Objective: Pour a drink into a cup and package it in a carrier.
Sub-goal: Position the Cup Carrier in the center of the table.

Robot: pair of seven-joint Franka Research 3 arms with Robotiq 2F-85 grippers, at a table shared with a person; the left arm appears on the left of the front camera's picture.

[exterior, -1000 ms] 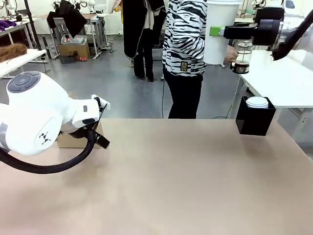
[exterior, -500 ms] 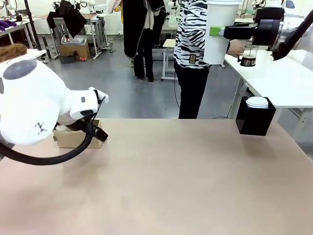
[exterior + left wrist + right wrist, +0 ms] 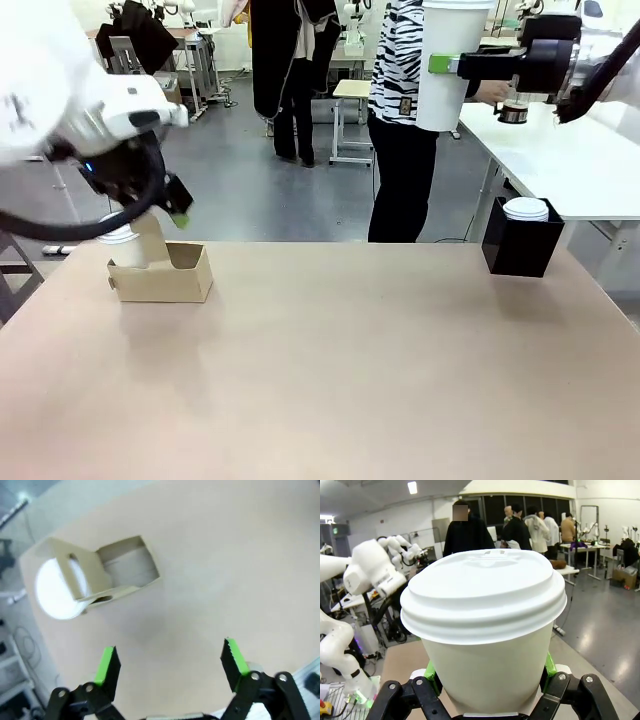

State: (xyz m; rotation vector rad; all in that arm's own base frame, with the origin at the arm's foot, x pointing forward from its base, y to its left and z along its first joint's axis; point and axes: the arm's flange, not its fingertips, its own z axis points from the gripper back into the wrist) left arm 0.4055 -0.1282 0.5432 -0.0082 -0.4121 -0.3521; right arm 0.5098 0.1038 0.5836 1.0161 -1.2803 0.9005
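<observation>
**Front view: one cup up high, one carrier down low**

Front view shows the right tool (image 3: 455, 65) at the top right of the picture. It is closed on the tall white cup (image 3: 440, 100) and holds it up in the air, standing straight, with its lid on. In the right wrist view the cup sits between the two green pads (image 3: 549, 665), which press on its sides.

Just behind that tool, a person in a striped top (image 3: 400, 50) holds a glass jug (image 3: 513, 108). The drink (image 3: 514, 114) in it looks dark, but most of the jug is hidden.

The brown carrier (image 3: 160, 278) sits on the worktop (image 3: 350, 360) at the left of the picture. Another white cup (image 3: 122, 243) with a lid stands in its left pocket. The right pocket has nothing in it.

The left tool (image 3: 170, 655) hangs above the worktop near the carrier. Its jaws are spread wide and hold nothing. In the left wrist view the carrier is at the upper left, with its tall handle tab (image 3: 80, 575) between the two pockets.

A black box (image 3: 520, 255) stands on the worktop at the right. White lids (image 3: 526, 208) show at its top.
</observation>
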